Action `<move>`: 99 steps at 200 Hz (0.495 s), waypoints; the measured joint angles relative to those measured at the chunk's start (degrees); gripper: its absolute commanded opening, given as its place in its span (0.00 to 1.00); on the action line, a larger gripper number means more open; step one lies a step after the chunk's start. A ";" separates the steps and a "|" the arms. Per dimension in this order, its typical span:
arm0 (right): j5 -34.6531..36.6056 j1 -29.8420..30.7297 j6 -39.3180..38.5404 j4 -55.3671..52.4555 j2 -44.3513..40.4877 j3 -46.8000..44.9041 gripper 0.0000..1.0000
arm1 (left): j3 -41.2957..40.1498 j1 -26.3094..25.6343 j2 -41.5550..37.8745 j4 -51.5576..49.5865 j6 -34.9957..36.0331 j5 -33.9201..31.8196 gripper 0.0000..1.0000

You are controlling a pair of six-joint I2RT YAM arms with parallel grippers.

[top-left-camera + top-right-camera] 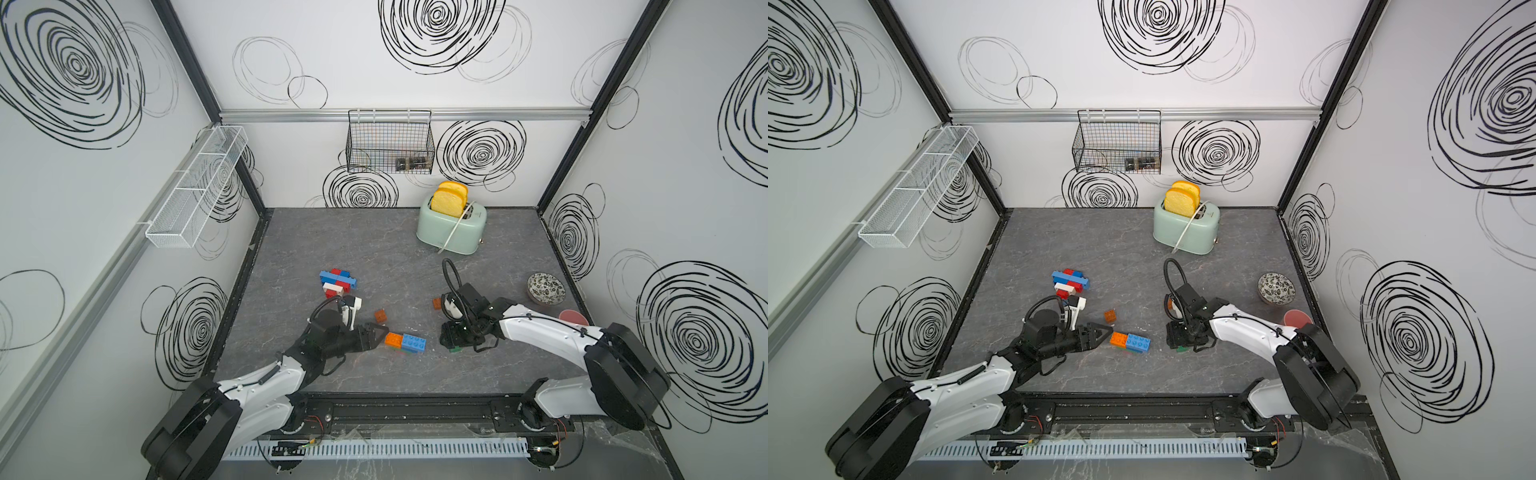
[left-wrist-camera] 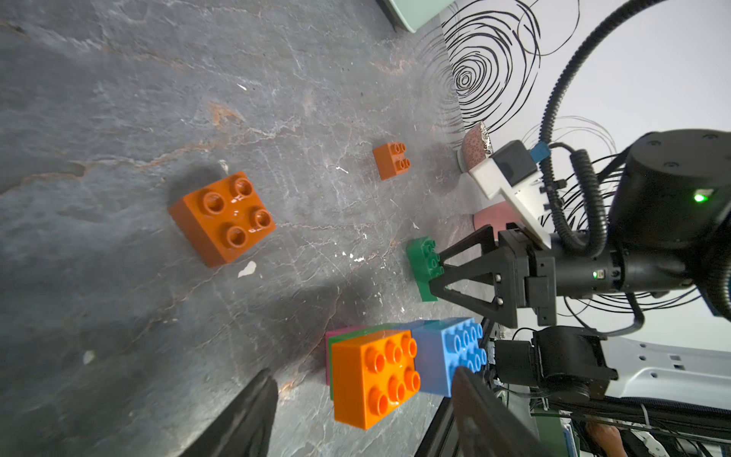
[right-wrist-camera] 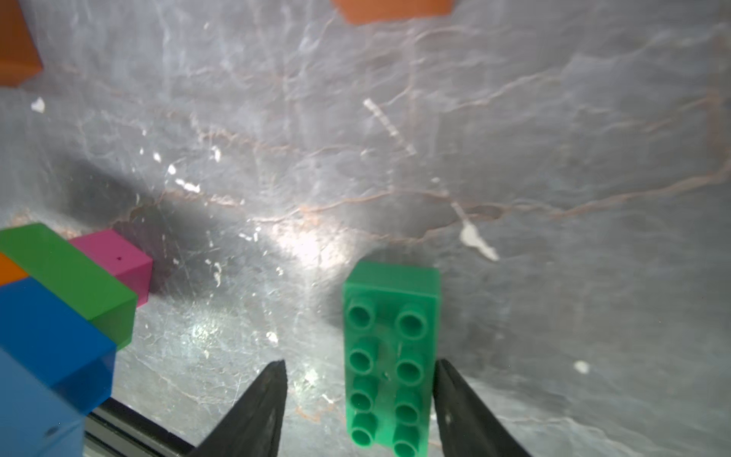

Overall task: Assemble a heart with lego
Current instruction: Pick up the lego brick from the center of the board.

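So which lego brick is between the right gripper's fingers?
The long green brick with eight studs: it alone sits between the open jaws of the right gripper. The orange-and-blue stack lies apart.

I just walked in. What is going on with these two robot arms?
The right gripper stands open around a green oblong lego brick on the table, not yet clamped. The left gripper, also open, points at a small stack with orange and blue bricks on top. A blue, red and white cluster lies farther back.
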 measured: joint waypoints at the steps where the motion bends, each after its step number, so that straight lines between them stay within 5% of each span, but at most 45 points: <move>1: 0.11 0.22 0.09 -0.04 0.00 0.02 0.61 | 0.00 0.00 0.00 0.00 0.00 0.00 0.74; 99: 10.60 6.49 2.64 -4.94 3.67 3.37 0.52 | -0.09 -0.11 -0.74 -0.13 0.02 -0.07 0.74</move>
